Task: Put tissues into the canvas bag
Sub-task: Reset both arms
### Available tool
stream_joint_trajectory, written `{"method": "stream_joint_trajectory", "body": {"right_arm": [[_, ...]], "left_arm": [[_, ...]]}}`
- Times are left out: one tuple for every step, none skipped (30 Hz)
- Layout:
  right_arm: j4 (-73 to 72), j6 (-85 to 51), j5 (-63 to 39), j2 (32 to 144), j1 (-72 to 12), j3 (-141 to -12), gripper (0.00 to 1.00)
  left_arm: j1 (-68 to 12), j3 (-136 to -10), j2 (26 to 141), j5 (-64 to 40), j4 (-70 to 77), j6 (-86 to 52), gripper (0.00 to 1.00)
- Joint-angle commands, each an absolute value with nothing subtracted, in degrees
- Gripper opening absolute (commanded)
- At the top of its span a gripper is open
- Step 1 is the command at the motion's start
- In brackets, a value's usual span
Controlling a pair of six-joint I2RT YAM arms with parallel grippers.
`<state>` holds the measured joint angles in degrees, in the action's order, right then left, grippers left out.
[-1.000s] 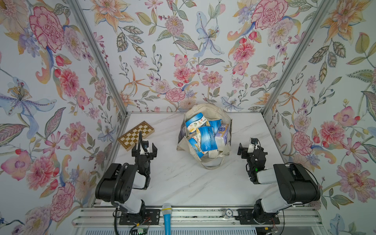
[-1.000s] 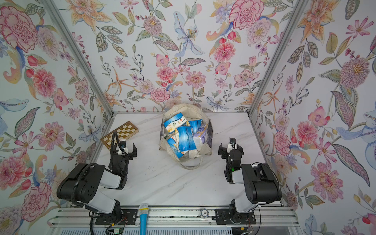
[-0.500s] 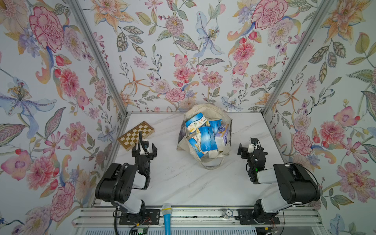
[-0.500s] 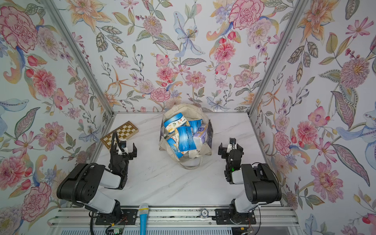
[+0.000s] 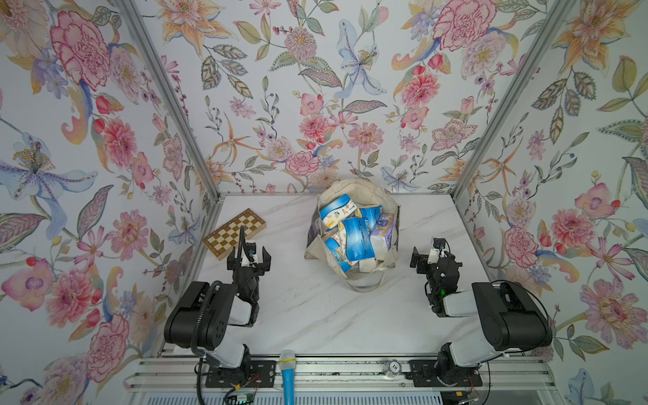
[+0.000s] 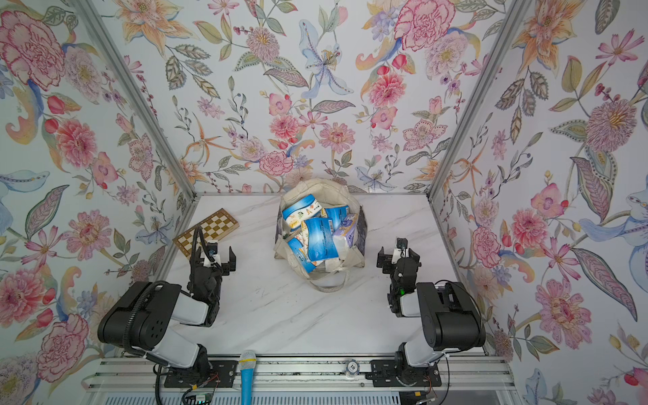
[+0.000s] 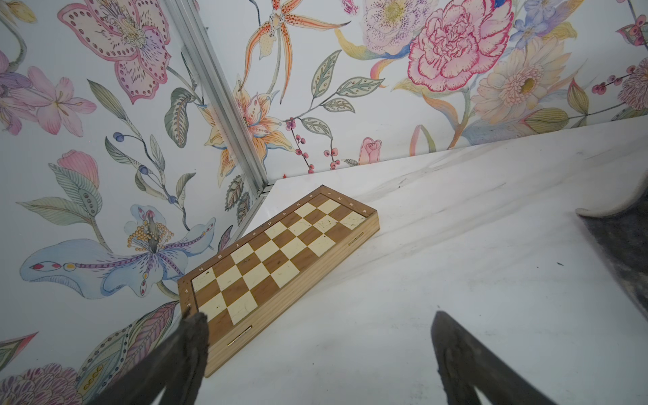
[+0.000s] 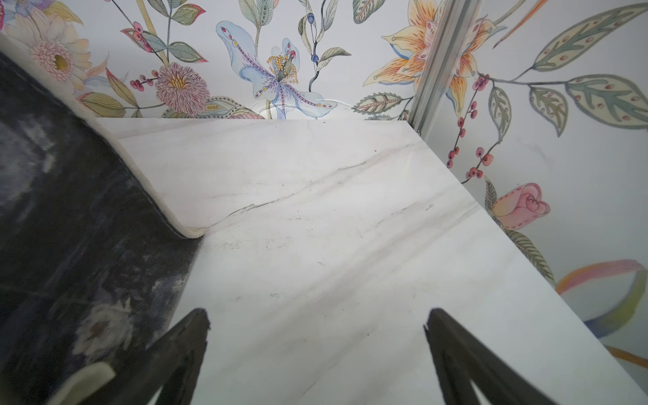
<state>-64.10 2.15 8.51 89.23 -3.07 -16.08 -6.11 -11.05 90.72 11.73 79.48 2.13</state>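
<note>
Nothing has shifted: left claw (image 5: 249, 259) and right claw (image 5: 433, 258) stay spread wide, empty, flanking the canvas bag (image 5: 354, 186) (tissues (image 5: 356, 238) heaped inside), so packing looks done.

Both arms sit folded compactly at the near side, one left and one right, with forearms pointing toward the far side. The left gripper (image 5: 249, 257) (image 7: 317, 326) has its jaws spread wide and holds nothing. The right gripper (image 5: 433, 257) (image 8: 315, 319) matches it, wide apart and empty.
</note>
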Motion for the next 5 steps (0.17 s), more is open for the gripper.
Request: {"method": "stream_joint_trajectory", "body": {"right_arm": [[-63.90,1.94,7.82,88.77,-2.81,-16.55,0.99],[-63.90,1.93,7.84,88.77,-2.81,-16.57,0.99],[-63.90,1.93,7.87,88.77,-2.81,-16.56,0.99],[-63.90,1.93,7.82,88.78,-2.81,-16.60,0.99],[-63.92,1.91,7.81,88.77,-2.77,-16.56,0.99]], "left_arm": [[-5.67,-12.02,90.00,10.81,79.64,1.23,0.99],[-5.62,-12.02,90.00,10.79,79.63,1.23,1.00],[-5.67,-12.01,90.00,10.74,79.70,1.23,0.99],[-5.71,-11.96,90.00,10.80,79.72,1.23,0.99],[-5.67,-11.95,90.00,10.77,79.72,1.23,1.00]]}}
